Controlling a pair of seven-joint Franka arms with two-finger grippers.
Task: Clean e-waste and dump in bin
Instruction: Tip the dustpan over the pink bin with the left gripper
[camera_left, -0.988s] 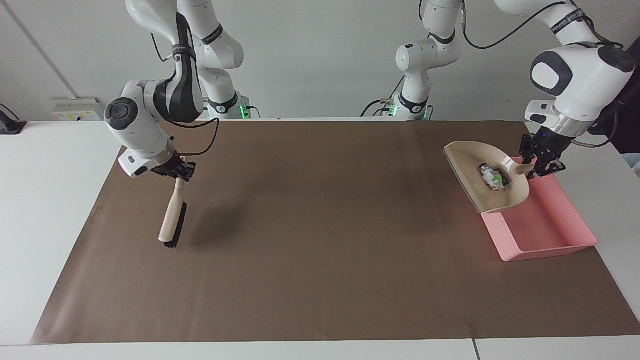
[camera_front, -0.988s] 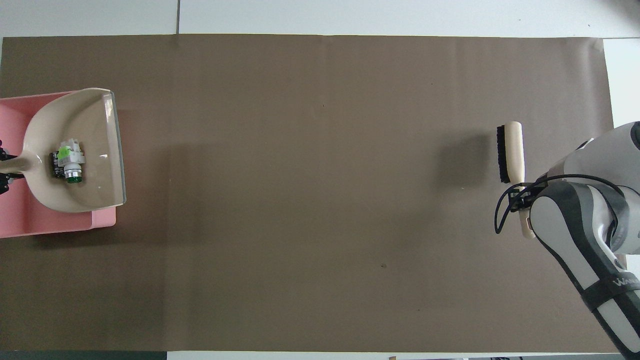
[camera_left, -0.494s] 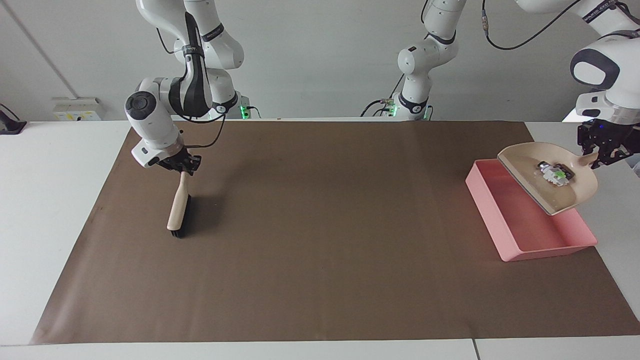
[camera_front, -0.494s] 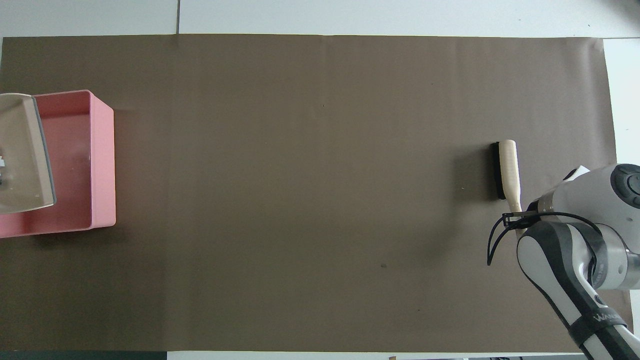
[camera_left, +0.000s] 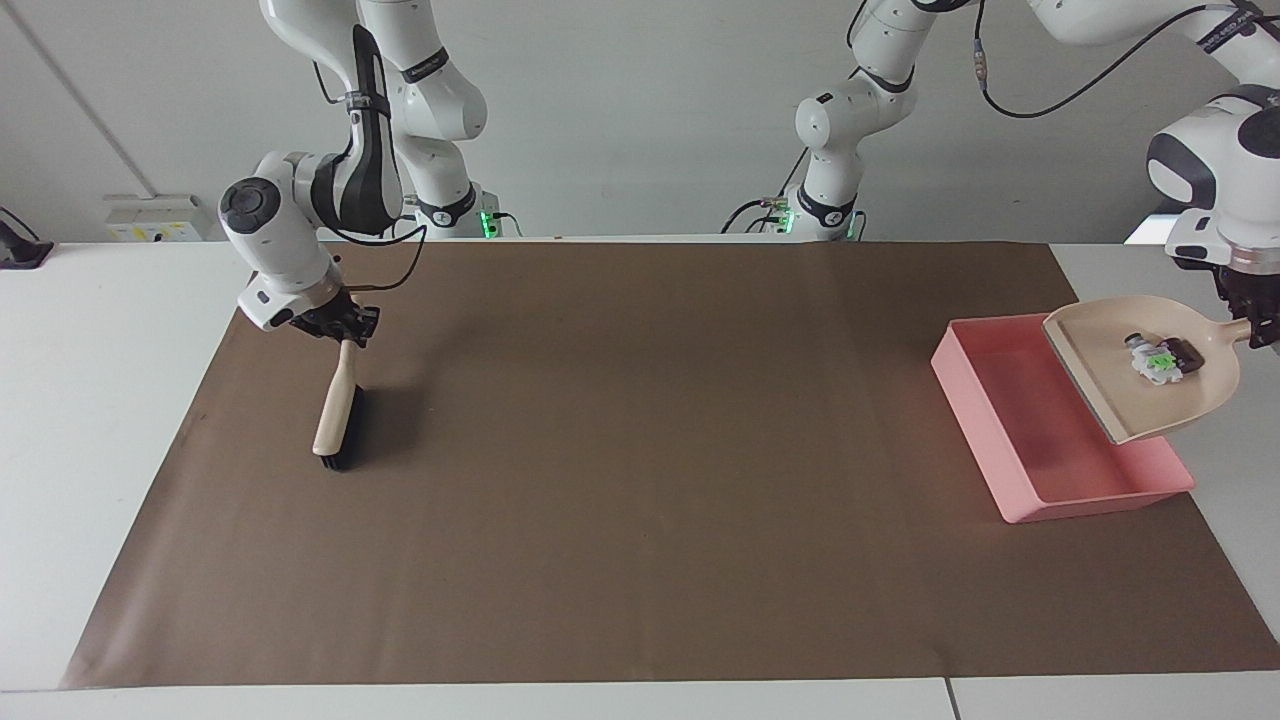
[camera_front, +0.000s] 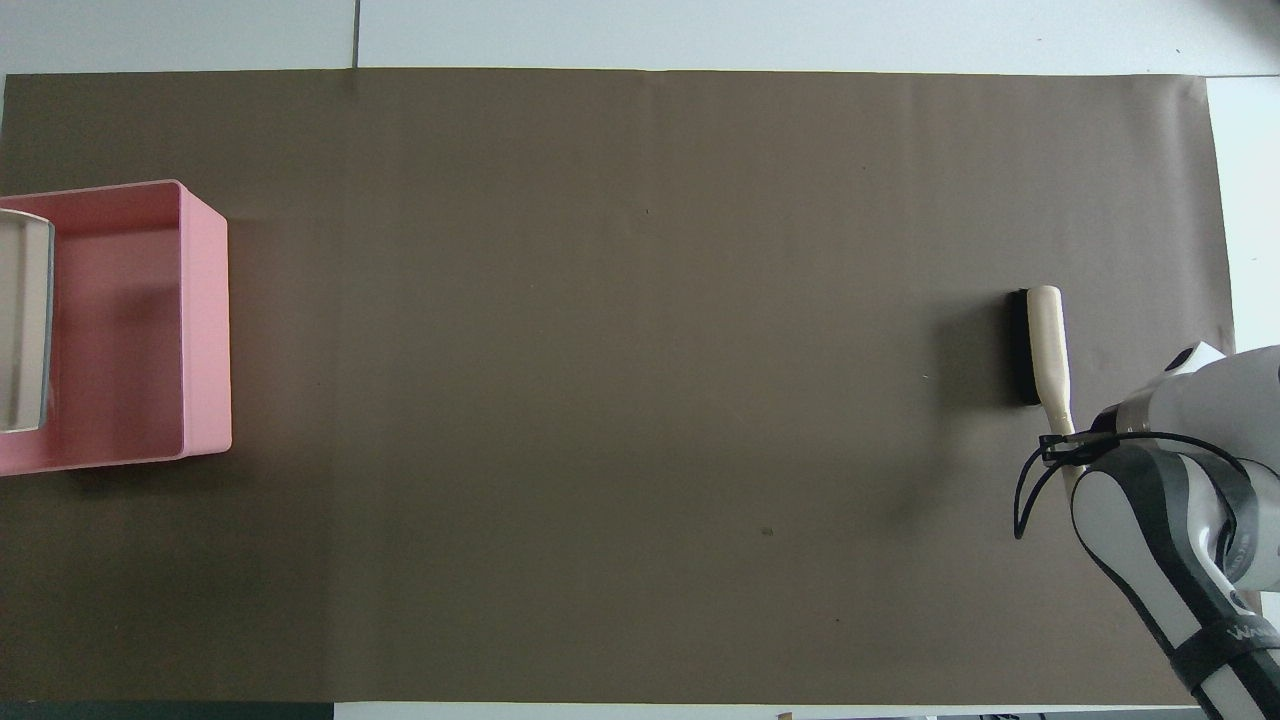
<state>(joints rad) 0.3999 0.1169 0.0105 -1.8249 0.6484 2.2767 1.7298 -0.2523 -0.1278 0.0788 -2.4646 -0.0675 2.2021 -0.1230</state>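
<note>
My left gripper (camera_left: 1250, 328) is shut on the handle of the beige dustpan (camera_left: 1140, 385), held in the air and tilted over the edge of the bin (camera_left: 968, 400) at the left arm's end of the table. The e-waste (camera_left: 1158, 360), a white piece with a green patch and dark bits, lies in the pan near its handle. The bin is a pink tray (camera_front: 205, 320); only the pan's lip (camera_front: 22, 320) shows in the overhead view. My right gripper (camera_left: 345, 330) is shut on the handle of a beige brush (camera_left: 335, 415) with black bristles, its tip down at the mat (camera_front: 1040, 345).
A brown paper mat (camera_left: 650, 450) covers most of the white table (camera_left: 110, 330). The bin stands on the mat's edge at the left arm's end. The right arm's elbow (camera_front: 1180, 520) hangs over the mat's corner nearest the robots.
The left gripper carried the dustpan from over the bin's middle outward toward the table's end and raised it. The right gripper drew the brush toward the robots, then shifted it slightly outward.
</note>
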